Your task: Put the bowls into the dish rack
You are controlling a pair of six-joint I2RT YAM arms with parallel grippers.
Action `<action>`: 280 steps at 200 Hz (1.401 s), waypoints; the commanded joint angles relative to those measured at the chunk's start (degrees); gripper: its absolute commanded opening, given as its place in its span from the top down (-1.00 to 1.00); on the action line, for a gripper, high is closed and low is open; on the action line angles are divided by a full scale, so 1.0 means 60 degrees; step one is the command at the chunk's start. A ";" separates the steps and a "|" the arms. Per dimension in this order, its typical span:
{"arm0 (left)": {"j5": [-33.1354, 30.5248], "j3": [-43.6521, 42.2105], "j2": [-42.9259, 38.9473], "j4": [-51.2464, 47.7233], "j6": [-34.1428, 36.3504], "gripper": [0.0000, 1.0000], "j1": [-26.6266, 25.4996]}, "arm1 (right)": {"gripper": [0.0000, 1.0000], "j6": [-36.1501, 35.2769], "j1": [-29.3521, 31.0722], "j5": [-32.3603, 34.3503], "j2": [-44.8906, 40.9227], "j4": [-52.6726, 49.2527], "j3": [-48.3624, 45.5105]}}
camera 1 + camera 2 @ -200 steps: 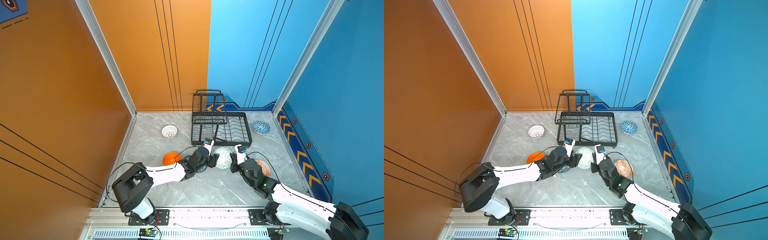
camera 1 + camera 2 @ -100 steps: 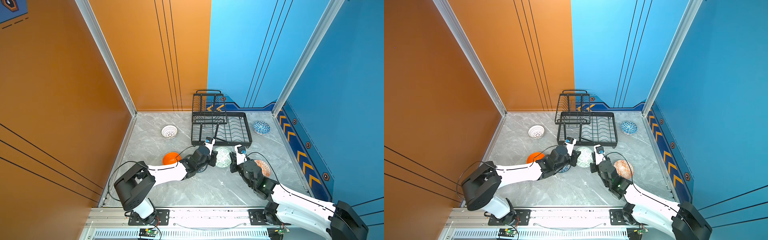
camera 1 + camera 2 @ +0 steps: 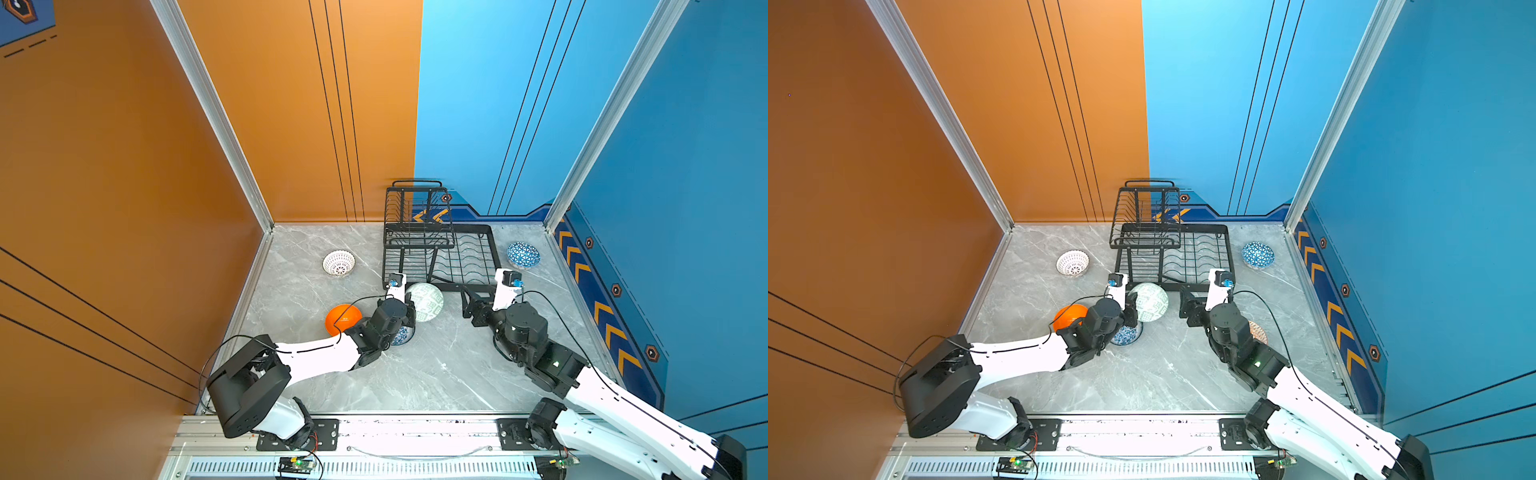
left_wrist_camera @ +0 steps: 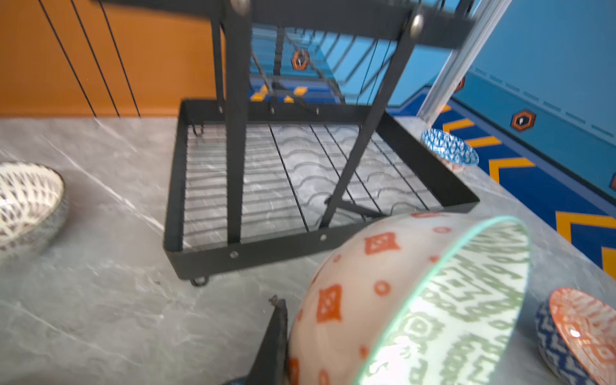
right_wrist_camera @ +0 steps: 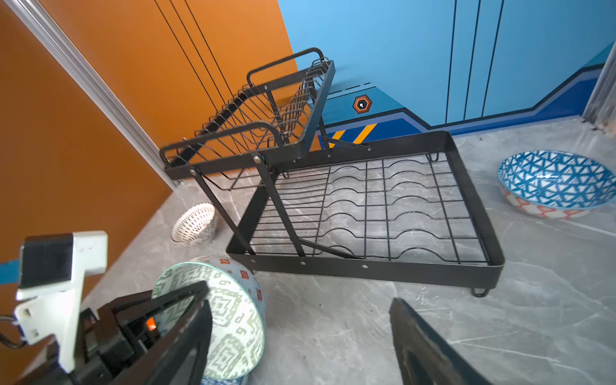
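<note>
My left gripper (image 3: 409, 309) is shut on the rim of the pale-green patterned bowl (image 3: 424, 301), which it holds tilted in the air just in front of the dish rack (image 3: 493, 253). In the left wrist view one finger (image 4: 273, 343) presses the bowl's outer wall (image 4: 350, 300); the other finger is hidden. My right gripper (image 3: 471, 307) stands open to the bowl's right, apart from it, with bare floor between its fingertips (image 5: 301, 303). The blue-floral bowl (image 3: 402, 336) lies partly under the left wrist. The rack is empty in both top views.
The plain orange bowl (image 3: 341, 318) sits left of my left wrist. A dark-lattice white bowl (image 3: 339, 263) lies left of the rack, a blue triangle-patterned bowl (image 3: 523, 254) to its right. An orange-red geometric bowl (image 3: 1258, 331) peeks out behind the right arm.
The left gripper closed on the pale-green bowl. The right gripper then opened, let go of the bowl and rose away from it.
</note>
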 commanded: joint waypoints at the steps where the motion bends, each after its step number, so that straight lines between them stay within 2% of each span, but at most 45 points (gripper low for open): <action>1: -0.1036 -0.0258 -0.0446 0.2364 0.1034 1.00 -0.0196 | -0.80 0.1329 0.0274 -0.0620 0.0049 -0.0955 0.0576; 11: -0.1037 -0.0384 -0.0547 0.2868 0.1387 1.00 -0.0314 | -1.00 0.1606 0.0540 -0.0632 0.0171 -0.0810 0.0740; 35: -0.1122 -0.0692 -0.0396 0.4540 0.2593 1.00 -0.0685 | -0.99 0.2305 0.1108 -0.0656 0.0528 0.0051 0.0919; 60: -0.1141 -0.1178 0.0621 0.7806 0.4253 1.00 -0.1070 | -0.99 0.2756 0.1766 -0.0368 0.0879 0.0860 0.1143; 79: -0.1592 -0.0768 0.0999 0.7832 0.5267 1.00 -0.1424 | -0.99 0.3030 0.2193 -0.0185 0.1182 0.1493 0.1233; 115: -0.1685 -0.0359 0.1382 0.7830 0.5706 1.00 -0.1653 | -0.99 0.3552 0.2384 -0.0148 0.1587 0.2362 0.1217; 159: -0.1815 -0.0252 0.1320 0.7836 0.5992 1.00 -0.1779 | -0.96 0.4051 0.2226 0.0566 0.1546 0.3109 0.0824; 227: -0.1749 -0.0331 0.1139 0.7836 0.6017 1.00 -0.1850 | -0.67 0.5573 0.1423 -0.0308 0.2167 0.4031 0.0588; 261: -0.1954 -0.0185 0.1168 0.7838 0.6283 1.00 -0.1769 | -0.64 0.5774 0.1446 -0.0408 0.2124 0.4150 0.0451; 280: -0.2408 -0.0105 0.1142 0.7836 0.6283 1.00 -0.1695 | -0.64 0.5858 0.1454 -0.0469 0.1890 0.4128 0.0343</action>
